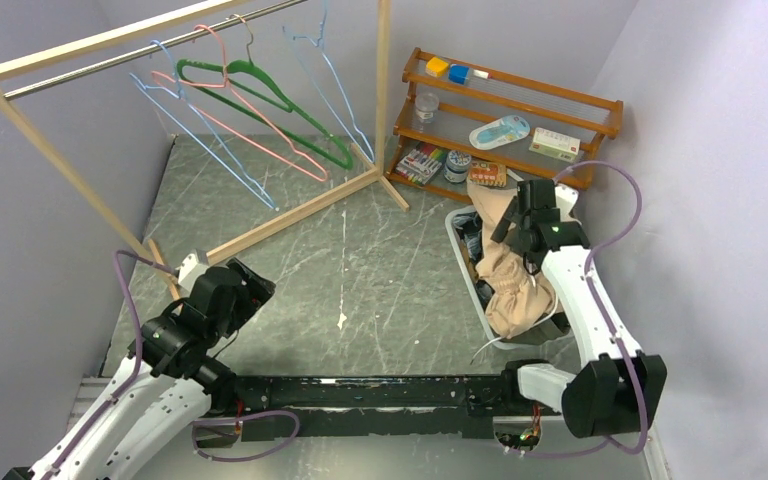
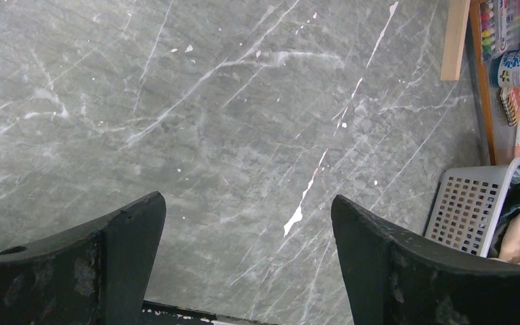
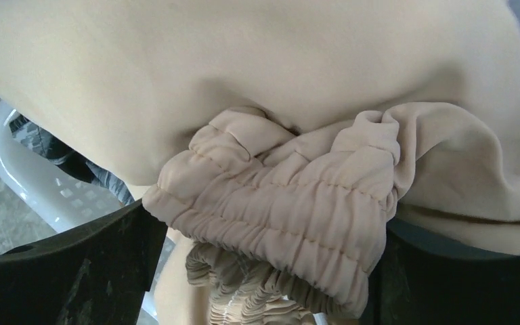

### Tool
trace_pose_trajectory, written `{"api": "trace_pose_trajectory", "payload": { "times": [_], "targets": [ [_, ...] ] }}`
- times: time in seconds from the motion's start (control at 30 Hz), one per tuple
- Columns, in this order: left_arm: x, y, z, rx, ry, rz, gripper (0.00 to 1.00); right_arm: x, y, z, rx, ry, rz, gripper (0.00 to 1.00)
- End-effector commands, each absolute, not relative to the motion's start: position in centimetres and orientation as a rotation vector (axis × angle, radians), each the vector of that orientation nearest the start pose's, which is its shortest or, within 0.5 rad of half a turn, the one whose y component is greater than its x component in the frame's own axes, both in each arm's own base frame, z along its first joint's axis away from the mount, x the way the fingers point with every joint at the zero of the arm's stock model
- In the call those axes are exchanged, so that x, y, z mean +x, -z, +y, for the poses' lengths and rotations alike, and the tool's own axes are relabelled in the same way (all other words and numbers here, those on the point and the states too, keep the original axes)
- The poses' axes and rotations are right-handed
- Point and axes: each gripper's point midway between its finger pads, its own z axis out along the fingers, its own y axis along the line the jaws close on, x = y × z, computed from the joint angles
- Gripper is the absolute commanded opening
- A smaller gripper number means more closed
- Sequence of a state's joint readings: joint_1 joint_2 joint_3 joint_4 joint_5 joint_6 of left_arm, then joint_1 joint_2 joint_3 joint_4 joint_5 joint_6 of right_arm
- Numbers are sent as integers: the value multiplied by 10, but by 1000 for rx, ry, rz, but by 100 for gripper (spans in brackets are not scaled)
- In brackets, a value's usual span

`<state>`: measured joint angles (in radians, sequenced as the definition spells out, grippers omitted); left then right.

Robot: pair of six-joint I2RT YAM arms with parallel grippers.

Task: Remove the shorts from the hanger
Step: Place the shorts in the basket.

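Both fingers of my right gripper (image 3: 267, 223) stand spread wide. The gathered waistband of the beige shorts (image 3: 277, 68) is bunched between them and touches their inner faces, but nothing looks pinched. Those shorts lie right under the gripper, heaped high on the basket (image 3: 27, 169), with a dark patterned pair (image 3: 47, 145) lower and to its left.

The main risk, I think, is a snag. If I lift away with the elastic riding on a finger, the cloth could be dragged up and tipped over the rim. The heap also sags over the basket edge nearest my base, where a pale drawstring (image 1: 488, 347) trails out, so a nudge could spill it onto the table (image 2: 176, 101).

My left gripper (image 2: 247, 202) is also spread and holds nothing, over bare table well off to the left. Far beyond it, the four hangers (image 1: 260, 85) hang bare.

I can read no writing. Just past my right gripper, the shelf (image 1: 520, 110) holds boxes and a jar (image 2: 518, 68) with a blue-and-white label, its marks too blurred to make out.
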<state>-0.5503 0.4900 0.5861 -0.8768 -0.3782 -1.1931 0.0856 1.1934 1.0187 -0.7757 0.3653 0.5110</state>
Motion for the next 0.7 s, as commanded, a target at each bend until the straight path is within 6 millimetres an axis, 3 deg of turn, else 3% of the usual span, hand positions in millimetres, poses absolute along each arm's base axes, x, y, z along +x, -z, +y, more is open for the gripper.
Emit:
{"api": "trace_pose_trajectory", "payload": {
  "times": [0.0,0.13,0.23,0.47,0.6,0.67],
  "targets": [
    [182,-140,-77,-909,471,2125,96,266,-180,-43,792,320,2262,94],
    [184,-141,-78,-901,472,2123,96,271,-239,-47,750,289,2144,98],
    [186,-142,-80,-894,481,2122,96,270,-268,-48,740,275,2101,100],
    [187,-140,-83,-889,484,2134,96,258,-289,-45,695,236,2084,100],
    [187,-139,-83,-884,485,2134,96,287,-310,-15,511,35,2042,93],
    [188,-141,-85,-876,493,2132,95,307,-310,-6,470,-3,2059,92]
  ]
}}
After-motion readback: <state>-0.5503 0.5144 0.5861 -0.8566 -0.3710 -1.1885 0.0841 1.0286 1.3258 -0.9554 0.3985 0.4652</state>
